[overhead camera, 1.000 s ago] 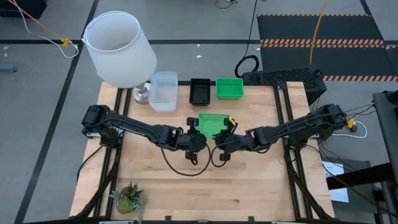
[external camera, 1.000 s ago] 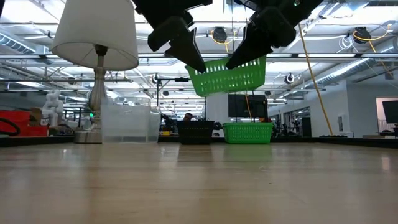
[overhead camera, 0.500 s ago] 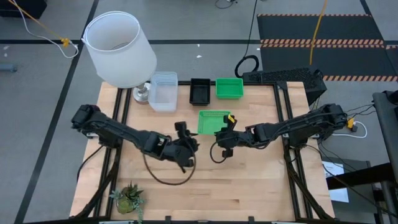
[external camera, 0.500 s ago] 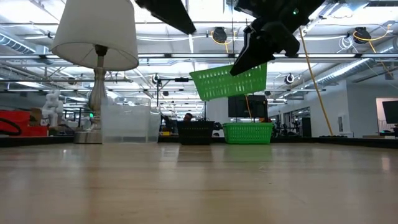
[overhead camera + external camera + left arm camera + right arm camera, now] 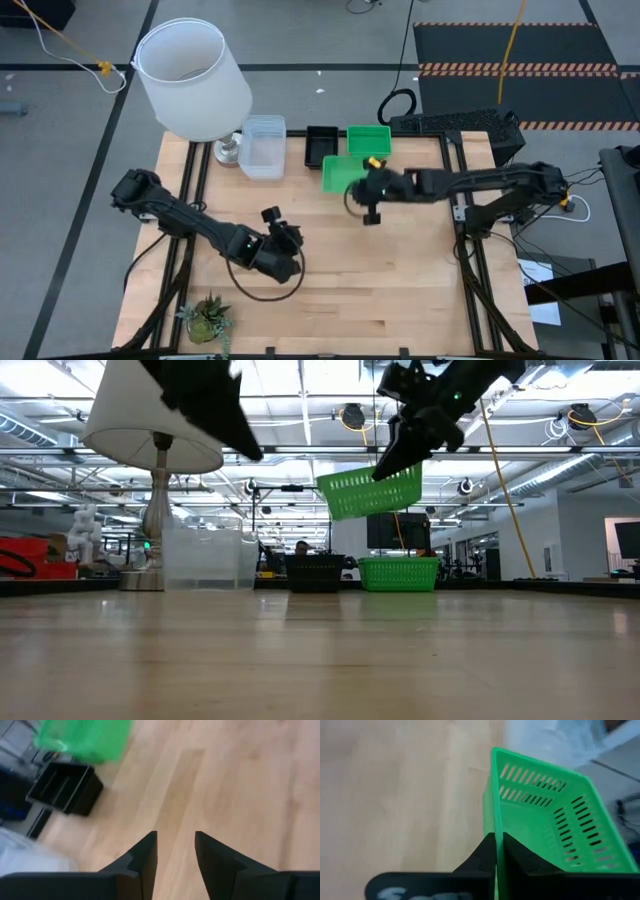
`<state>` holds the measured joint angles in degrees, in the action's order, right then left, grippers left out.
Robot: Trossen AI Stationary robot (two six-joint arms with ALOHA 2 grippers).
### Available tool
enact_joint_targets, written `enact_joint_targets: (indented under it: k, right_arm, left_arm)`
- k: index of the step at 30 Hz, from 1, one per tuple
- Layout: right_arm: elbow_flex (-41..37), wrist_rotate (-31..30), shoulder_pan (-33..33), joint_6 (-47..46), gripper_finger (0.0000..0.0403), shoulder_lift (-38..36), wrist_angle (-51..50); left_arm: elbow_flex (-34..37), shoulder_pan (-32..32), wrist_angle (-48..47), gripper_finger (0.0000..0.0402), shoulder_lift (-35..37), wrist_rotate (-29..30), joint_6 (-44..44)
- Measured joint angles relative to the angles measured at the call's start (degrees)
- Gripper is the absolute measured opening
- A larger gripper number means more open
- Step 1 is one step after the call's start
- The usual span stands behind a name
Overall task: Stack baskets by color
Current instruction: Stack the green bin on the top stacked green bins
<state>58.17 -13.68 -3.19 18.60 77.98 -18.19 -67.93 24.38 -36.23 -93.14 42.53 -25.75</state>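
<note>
A bright green basket (image 5: 338,172) hangs in the air over the far middle of the table, with my right gripper (image 5: 364,183) shut on it. In the low view the held basket (image 5: 368,493) is tilted, its left end lower. Along the far edge three more baskets rest on their bottoms: a second green basket (image 5: 368,141), a black one (image 5: 320,147) and a clear one (image 5: 262,147). My left gripper (image 5: 276,222) hovers open over the table's middle left, well short of the baskets, with nothing between its fingers (image 5: 146,856). My right gripper pinches one side wall of the green basket at its rim (image 5: 494,827), one finger inside the basket and one outside. The fingers come slanting down from the table's right. The basket is lifted clear of the table and tilted, reaching out to the left of the fingers.
A big white lampshade (image 5: 192,78) on its lamp base stands at the far left corner beside the clear basket. A small potted plant (image 5: 207,318) sits at the near left edge. The bare wood (image 5: 400,280) of the table's near half is free room.
My left gripper has let go of the green basket, opened and drawn back toward the table's near left, rolling as it went. My right gripper, still shut on the basket, has carried it toward the far edge, close to the second green basket; its left end now sags.
</note>
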Motion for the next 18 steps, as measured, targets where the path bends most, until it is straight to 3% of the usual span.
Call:
enact_joint_targets:
  k: [6, 11, 18]
  right_arm:
    - [0.0, 6.6, -9.4, 5.3, 0.0006, -2.1, 1.2]
    - [0.0, 11.6, -17.7, 10.4, 0.0006, -2.3, 3.7]
    - [0.0, 23.6, -27.6, 15.1, 0.0006, -2.3, 3.8]
  left_arm:
    - [5.1, -2.4, 4.2, 0.0102, 0.0, -3.0, -0.6]
    - [8.0, -4.0, 15.5, 0.0082, 0.0, -8.5, 6.5]
    - [13.1, -6.7, 32.7, 0.0055, 0.0, -17.3, 14.8]
